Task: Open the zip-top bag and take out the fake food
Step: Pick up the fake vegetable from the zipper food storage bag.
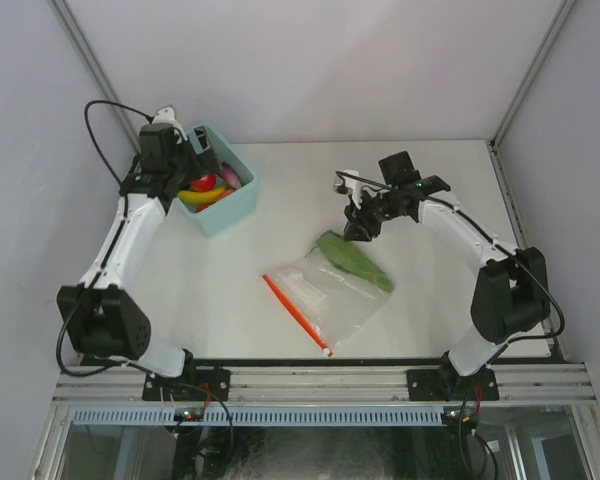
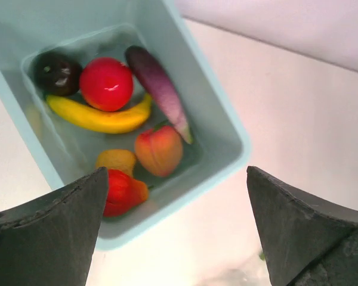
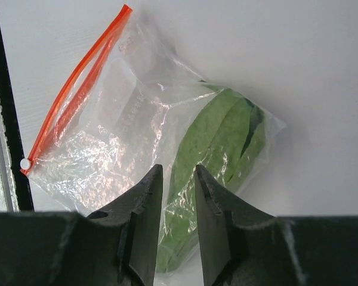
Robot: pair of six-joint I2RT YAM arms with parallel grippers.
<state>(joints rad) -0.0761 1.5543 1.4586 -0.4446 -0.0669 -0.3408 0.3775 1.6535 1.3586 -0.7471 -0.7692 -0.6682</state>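
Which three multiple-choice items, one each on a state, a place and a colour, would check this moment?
1. The left end effector is:
A. shut on a banana
B. open above the teal bin
C. shut and empty

2. The green leafy piece lies:
A. in the bin
B. inside the zip-top bag
C. on bare table

3. The bag's zip strip is:
A. orange-red
B. blue
C. green

Answers:
1 B: the left wrist view shows its fingers spread wide over the bin, with nothing between them.
2 B: the right wrist view shows clear plastic covering the leaf.
3 A: an orange-red line runs along one edge of the bag.
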